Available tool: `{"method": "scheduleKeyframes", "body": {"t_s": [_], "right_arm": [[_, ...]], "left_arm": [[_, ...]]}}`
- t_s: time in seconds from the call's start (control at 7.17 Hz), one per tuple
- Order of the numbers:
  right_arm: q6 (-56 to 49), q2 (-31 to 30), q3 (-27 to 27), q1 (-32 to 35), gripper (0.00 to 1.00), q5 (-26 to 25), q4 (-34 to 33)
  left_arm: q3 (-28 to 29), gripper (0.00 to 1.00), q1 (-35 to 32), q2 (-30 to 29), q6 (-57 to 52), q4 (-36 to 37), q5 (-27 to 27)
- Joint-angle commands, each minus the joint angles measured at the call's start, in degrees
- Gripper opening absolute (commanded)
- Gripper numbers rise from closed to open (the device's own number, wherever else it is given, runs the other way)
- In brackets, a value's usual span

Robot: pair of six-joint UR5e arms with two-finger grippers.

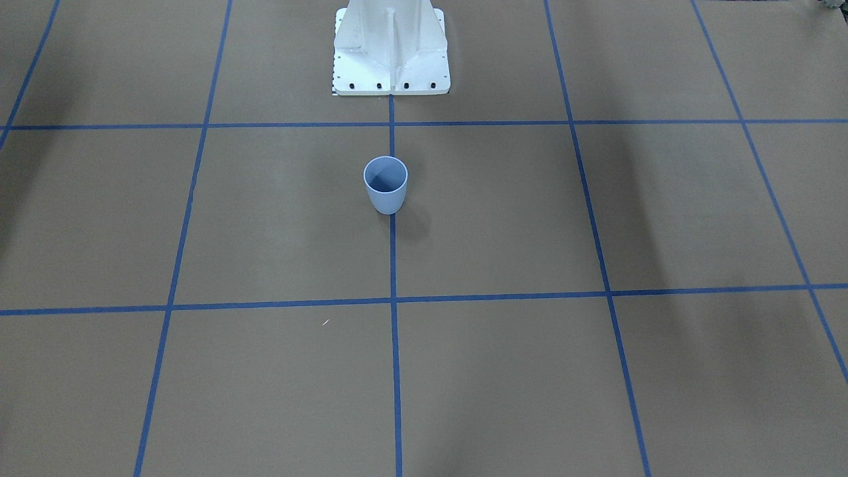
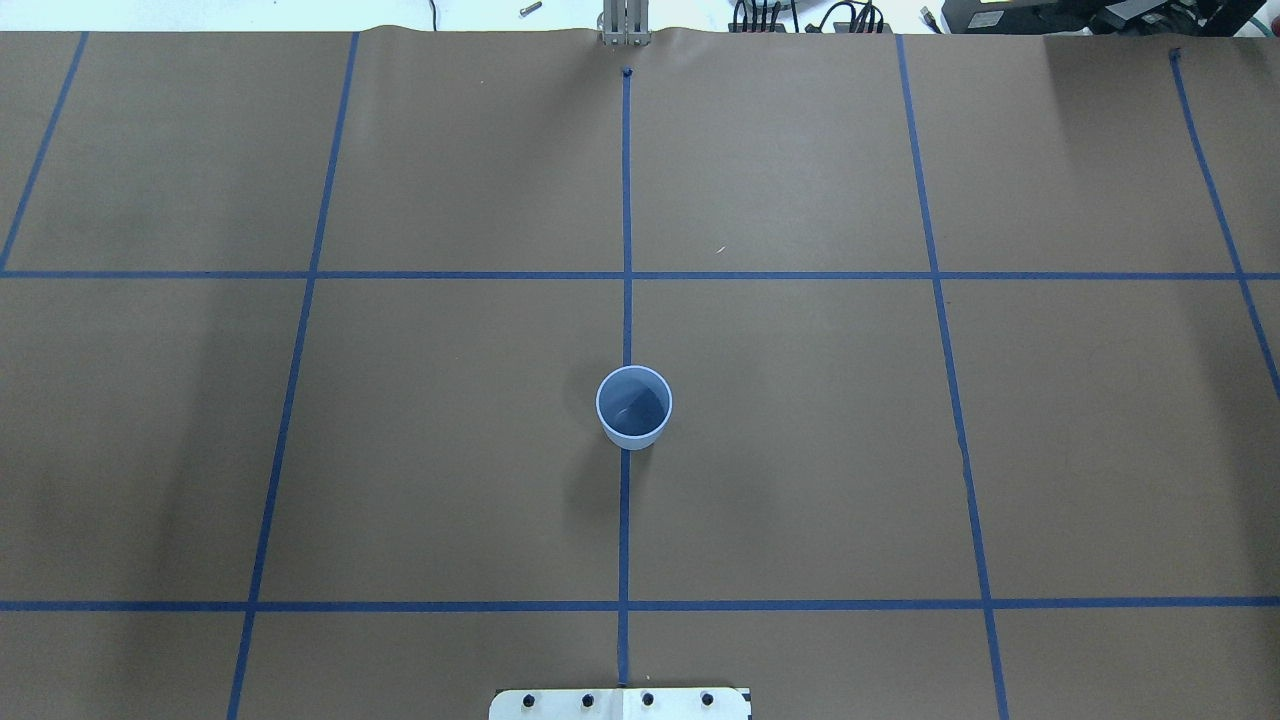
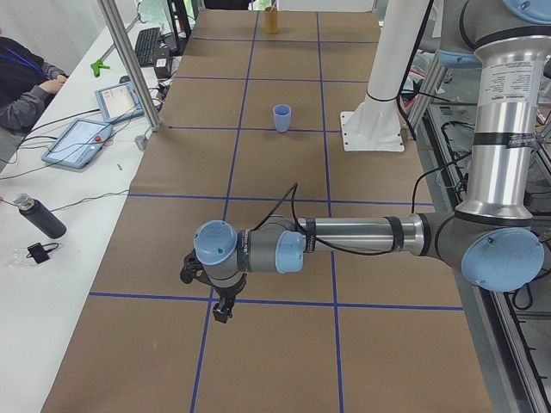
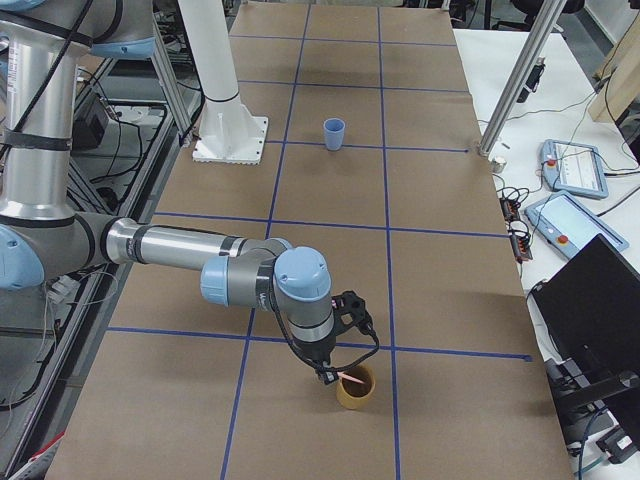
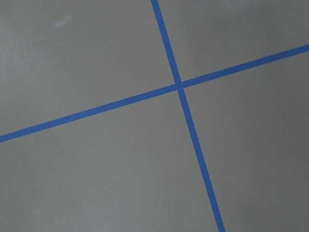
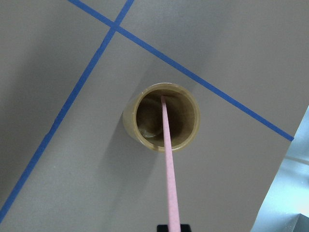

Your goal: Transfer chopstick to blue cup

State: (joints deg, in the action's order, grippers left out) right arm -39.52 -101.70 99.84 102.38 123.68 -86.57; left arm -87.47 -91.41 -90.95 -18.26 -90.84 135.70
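Observation:
The blue cup (image 1: 385, 185) stands upright and empty at the middle of the table, also in the overhead view (image 2: 634, 408) and both side views (image 3: 281, 118) (image 4: 334, 133). A pink chopstick (image 6: 169, 164) runs from my right gripper (image 6: 174, 227) down into a tan cup (image 6: 161, 117). The gripper is shut on its upper end, above the tan cup (image 4: 355, 388) at the table's right end. My left gripper (image 3: 219, 310) hangs well above a tape crossing at the left end. I cannot tell whether it is open or shut.
The white robot base (image 1: 391, 50) stands behind the blue cup. Blue tape lines cross the brown table cover (image 2: 800, 450). A side bench with tablets (image 3: 77, 142), a dark bottle (image 3: 39, 217) and a seated person (image 3: 21, 82) runs along the far edge.

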Motion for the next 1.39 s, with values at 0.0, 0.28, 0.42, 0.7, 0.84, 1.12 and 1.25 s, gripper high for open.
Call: {"method": "scheduleKeyframes", "body": {"t_s": [0.0,0.28,0.42,0.7,0.84,1.12,1.25], "right_arm": [[-7.41,-0.07,1.66,5.18,0.0,-0.02,0.0],[-7.16,1.49,3.69,9.3,0.0,0.94,-0.79],[-7.07,3.25,5.0,10.72,0.0,1.13,-5.58],[-7.07,4.5,7.64,10.3,0.0,4.61,-10.62],[-7.07,4.5,8.26,8.47,0.0,10.12,-10.55],[-7.33,6.5,13.86,-2.12,0.0,13.95,-10.11],[-7.24,10.35,14.58,-7.58,0.0,14.74,-10.11]], "left_arm": [[0.11,0.99,0.09,-0.1,0.07,-0.3,0.09],[0.11,0.98,0.0,-0.1,0.07,-0.31,0.0],[0.02,0.98,0.0,-0.02,0.07,-0.31,0.09],[0.02,0.98,0.0,-0.01,0.07,-0.31,0.0],[0.02,0.98,0.0,0.07,-0.02,-0.39,0.0],[0.11,0.98,0.0,0.07,0.42,-0.57,-0.09],[0.02,0.98,0.0,0.42,0.42,-0.57,-0.09]]}}
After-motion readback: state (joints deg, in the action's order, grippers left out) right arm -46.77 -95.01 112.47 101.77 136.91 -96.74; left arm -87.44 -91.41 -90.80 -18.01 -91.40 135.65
